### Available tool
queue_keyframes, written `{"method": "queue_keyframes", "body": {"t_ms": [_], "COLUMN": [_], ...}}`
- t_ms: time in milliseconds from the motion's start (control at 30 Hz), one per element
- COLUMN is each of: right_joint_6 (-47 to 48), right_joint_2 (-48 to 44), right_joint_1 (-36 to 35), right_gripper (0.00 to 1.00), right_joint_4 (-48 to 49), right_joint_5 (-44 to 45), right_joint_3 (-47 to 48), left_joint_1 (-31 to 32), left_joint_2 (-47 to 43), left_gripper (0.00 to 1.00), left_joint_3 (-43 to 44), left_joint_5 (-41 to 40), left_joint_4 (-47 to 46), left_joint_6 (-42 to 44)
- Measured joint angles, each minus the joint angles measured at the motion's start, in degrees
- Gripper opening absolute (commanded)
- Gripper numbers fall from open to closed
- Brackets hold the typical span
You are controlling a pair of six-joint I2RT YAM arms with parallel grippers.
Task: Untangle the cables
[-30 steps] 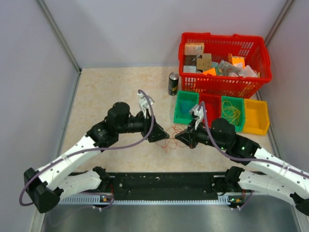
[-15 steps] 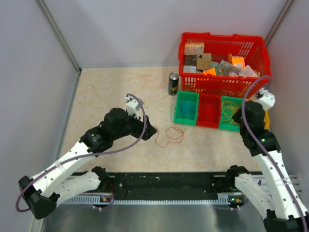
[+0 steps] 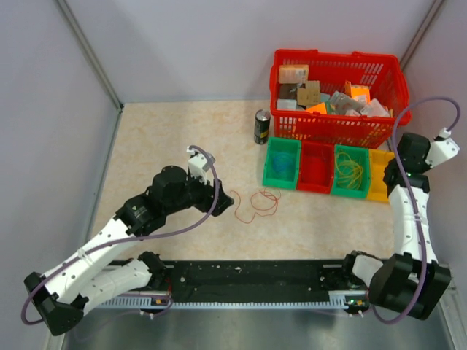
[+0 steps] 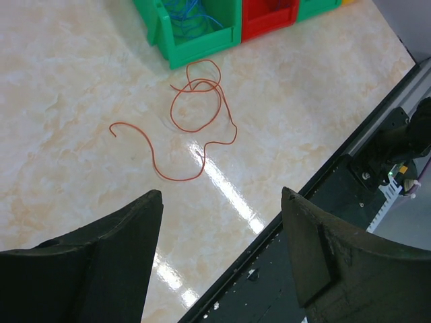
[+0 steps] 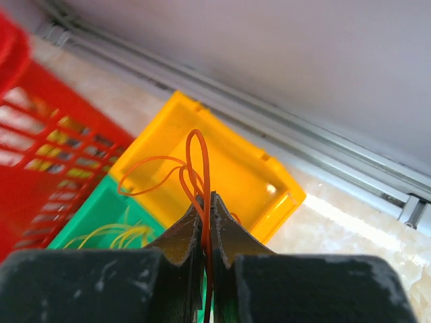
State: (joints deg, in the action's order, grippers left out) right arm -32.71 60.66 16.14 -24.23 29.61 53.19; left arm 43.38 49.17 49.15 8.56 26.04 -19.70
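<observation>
A thin red cable (image 3: 255,205) lies in loose loops on the table, also in the left wrist view (image 4: 195,114). My left gripper (image 4: 221,195) is open and holds nothing, just left of that cable (image 3: 221,197). My right gripper (image 5: 206,196) is shut on an orange cable (image 5: 200,155), held up over the yellow bin (image 5: 269,188) at the right end of the bin row (image 3: 379,182). A blue cable (image 4: 185,17) lies in the left green bin (image 3: 282,162). Yellow cables (image 5: 128,235) lie in the other green bin (image 3: 350,171).
A red bin (image 3: 316,166) sits between the two green ones. Behind the row stands a red basket (image 3: 332,55) full of oddments, with a dark can (image 3: 261,126) to its left. A black rail (image 3: 248,281) runs along the near edge. Grey walls close in on both sides.
My right arm swung from the table's middle to the far right, carrying the orange cable over the yellow bin. My left gripper drew back left and opened wider. The red cable stayed on the table.
</observation>
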Motion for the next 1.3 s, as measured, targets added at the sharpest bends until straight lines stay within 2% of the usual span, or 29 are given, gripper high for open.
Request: {"method": "queue_keyframes", "body": {"t_ms": [133, 200, 267, 433, 567, 733, 800, 867, 967, 1067, 1133, 1200, 1300], "right_joint_6": [-0.1, 0.1, 0.3, 1.6, 2.1, 3.1, 3.7, 4.9, 6.2, 6.3, 6.1, 6.1, 6.3], "right_joint_2": [3.5, 6.5, 9.5, 12.8, 12.9, 7.2, 3.5, -1.1, -7.5, -13.5, -15.2, -14.9, -10.1], "right_joint_1": [5.0, 6.4, 6.9, 7.0, 7.0, 5.8, 3.1, -4.6, -21.5, -40.3, -50.5, -58.6, -65.9], "right_gripper": [0.00, 0.06, 0.17, 0.55, 0.73, 0.74, 0.74, 0.73, 0.73, 0.73, 0.73, 0.74, 0.75], "right_joint_4": [4.2, 5.5, 6.4, 6.8, 4.4, 1.1, -0.1, -1.1, -0.6, 0.9, 3.0, 5.7, 8.5], "right_joint_5": [-1.2, -3.5, -6.6, -13.5, -15.0, -16.1, -15.8, -14.3, -13.9, -15.8, -18.1, -21.1, -25.0], "right_joint_3": [-2.7, -2.9, -2.9, -2.9, -1.3, -0.9, -0.9, -1.1, -3.5, -10.4, -15.9, -20.9, -25.5], "left_joint_1": [0.0, 0.0, 0.0, 0.0, 0.0, 0.0, 0.0, 0.0, 0.0, 0.0, 0.0, 0.0, 0.0], "left_joint_2": [-2.1, -2.4, -2.3, -1.9, -0.7, 4.4, 6.8, 8.6, 11.1, 13.4, 14.6, 14.8, 13.4], "left_gripper": [0.75, 0.75, 0.75, 0.75, 0.76, 0.76, 0.76, 0.75, 0.73, 0.68, 0.67, 0.67, 0.67], "left_joint_3": [-0.1, -0.1, -0.1, -0.1, -0.3, -0.5, -0.7, -1.0, -1.6, -1.7, -1.7, -2.2, -3.8], "left_joint_5": [0.0, 0.0, 0.0, 0.6, 1.7, 4.0, 4.6, 5.3, 6.7, 7.5, 7.5, 6.9, 5.2], "left_joint_4": [0.8, 1.0, 1.1, 1.1, 0.9, 0.7, 0.6, 0.1, -1.5, -2.5, -2.8, -3.4, -5.0], "left_joint_6": [0.3, 0.3, 0.3, 0.2, 0.0, -1.4, -2.1, -2.9, -4.0, -5.2, -6.5, -8.2, -10.5]}}
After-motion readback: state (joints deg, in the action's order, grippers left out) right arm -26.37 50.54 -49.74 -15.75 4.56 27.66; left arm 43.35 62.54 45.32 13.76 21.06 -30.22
